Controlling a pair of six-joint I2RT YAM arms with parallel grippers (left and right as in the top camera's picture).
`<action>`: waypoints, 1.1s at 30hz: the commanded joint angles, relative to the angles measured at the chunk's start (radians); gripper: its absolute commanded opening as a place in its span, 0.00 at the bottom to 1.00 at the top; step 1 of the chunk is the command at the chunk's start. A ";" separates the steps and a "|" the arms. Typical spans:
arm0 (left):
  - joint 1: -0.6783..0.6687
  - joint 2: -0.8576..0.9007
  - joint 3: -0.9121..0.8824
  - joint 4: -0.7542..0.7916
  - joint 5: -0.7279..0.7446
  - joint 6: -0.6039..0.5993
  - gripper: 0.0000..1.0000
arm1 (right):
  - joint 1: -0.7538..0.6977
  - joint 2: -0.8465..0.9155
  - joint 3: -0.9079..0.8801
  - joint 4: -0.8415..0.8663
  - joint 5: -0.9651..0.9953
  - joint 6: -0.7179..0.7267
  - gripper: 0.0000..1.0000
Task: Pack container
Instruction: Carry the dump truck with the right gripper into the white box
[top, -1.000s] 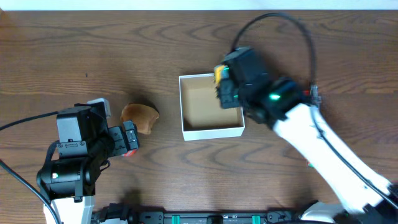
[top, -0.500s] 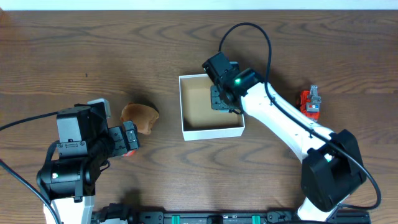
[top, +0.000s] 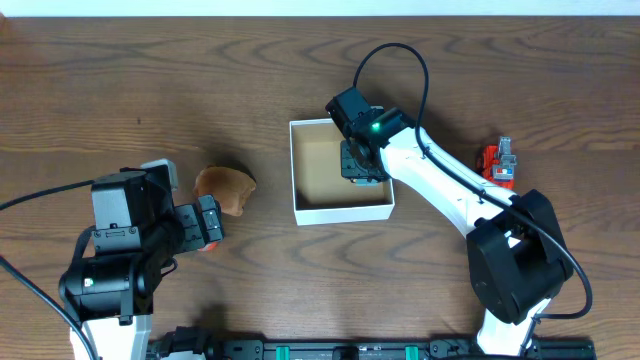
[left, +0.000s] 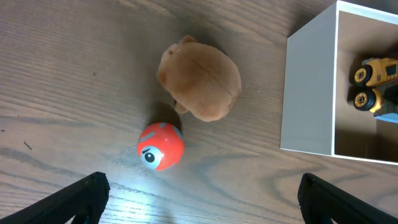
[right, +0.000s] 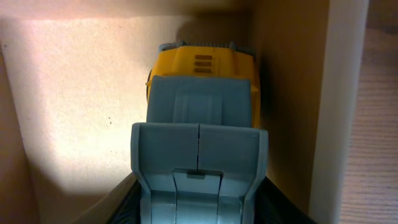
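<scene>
The container (top: 340, 211) is a white-walled box with a brown cardboard floor at the table's middle; it also shows in the left wrist view (left: 308, 87) and the right wrist view (right: 81, 93). My right gripper (top: 360, 160) is down inside its right side, opening around a yellow and blue toy truck (right: 202, 81), which sits against the right wall (left: 376, 84). My left gripper (left: 199, 199) is open and empty above the table, just short of a red ball (left: 160, 145).
A brown plush toy (top: 225, 187) lies left of the container, close to the red ball (top: 210, 243) in the left wrist view (left: 202, 81). A red toy (top: 497, 165) lies on the table at the right.
My right arm has come down from high above the container into its right side, carrying the truck. The left arm has not moved.
</scene>
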 joint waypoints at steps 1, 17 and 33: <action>-0.004 0.001 0.017 -0.006 0.010 -0.002 0.98 | 0.010 0.005 0.008 0.003 0.007 0.015 0.47; -0.004 0.001 0.017 -0.006 0.010 -0.002 0.98 | -0.003 -0.006 0.047 0.040 0.015 -0.067 0.75; -0.004 0.001 0.017 -0.006 0.010 -0.002 0.98 | -0.014 -0.069 0.115 0.003 0.021 -0.116 0.27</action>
